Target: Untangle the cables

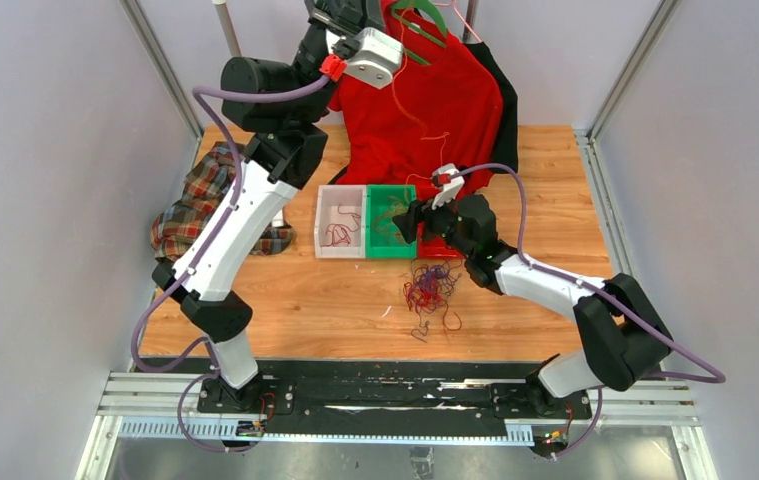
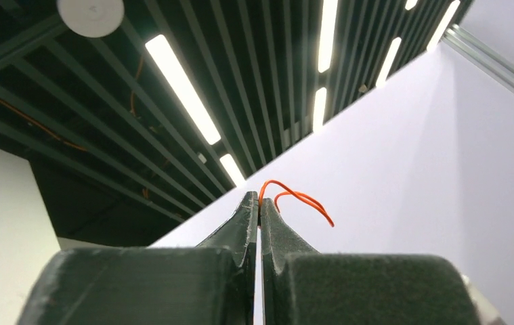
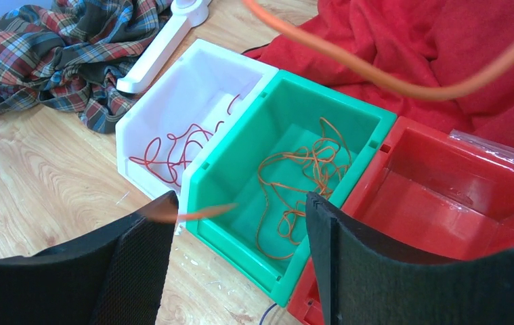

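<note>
The red garment (image 1: 435,100) is hung beyond both grippers. The tangled cables (image 1: 432,288) are found on the table (image 1: 335,300) just behind the right gripper (image 3: 240,200), toward its base. That gripper's fingers are spread wide above the green bin (image 3: 237,152). One orange wire (image 2: 300,198) is pinched in the pressed-together left gripper (image 2: 259,203), which is raised high. The wire's length is strung downward toward the right gripper, so the right arm is judged the nearer one for guiding it into the bin.
</note>
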`<action>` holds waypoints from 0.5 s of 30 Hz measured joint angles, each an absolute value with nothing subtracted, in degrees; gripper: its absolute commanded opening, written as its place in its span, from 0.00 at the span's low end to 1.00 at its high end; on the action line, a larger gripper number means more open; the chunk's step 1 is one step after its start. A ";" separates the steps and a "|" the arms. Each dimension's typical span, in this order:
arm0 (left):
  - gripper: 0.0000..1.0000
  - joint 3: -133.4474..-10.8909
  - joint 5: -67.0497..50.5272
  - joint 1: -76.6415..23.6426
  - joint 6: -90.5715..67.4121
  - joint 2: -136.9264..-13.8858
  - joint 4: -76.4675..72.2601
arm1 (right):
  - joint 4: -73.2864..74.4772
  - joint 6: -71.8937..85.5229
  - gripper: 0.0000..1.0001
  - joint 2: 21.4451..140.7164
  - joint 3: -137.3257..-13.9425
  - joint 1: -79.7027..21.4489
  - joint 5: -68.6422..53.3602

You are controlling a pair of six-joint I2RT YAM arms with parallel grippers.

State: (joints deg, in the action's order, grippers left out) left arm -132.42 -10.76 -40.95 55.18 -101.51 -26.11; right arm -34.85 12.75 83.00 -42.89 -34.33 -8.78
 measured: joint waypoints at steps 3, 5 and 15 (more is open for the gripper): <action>0.01 -128.62 -10.76 -40.95 55.66 -100.38 -26.06 | -34.72 12.67 0.69 83.00 -42.89 -34.33 -7.84; 0.01 -126.48 -10.81 -40.95 55.83 -99.94 -26.00 | -34.39 12.43 0.69 83.05 -42.89 -34.33 -7.07; 0.01 -119.81 -10.57 -40.95 56.34 -98.78 -25.52 | -33.58 11.97 0.67 84.55 -42.89 -33.28 -5.72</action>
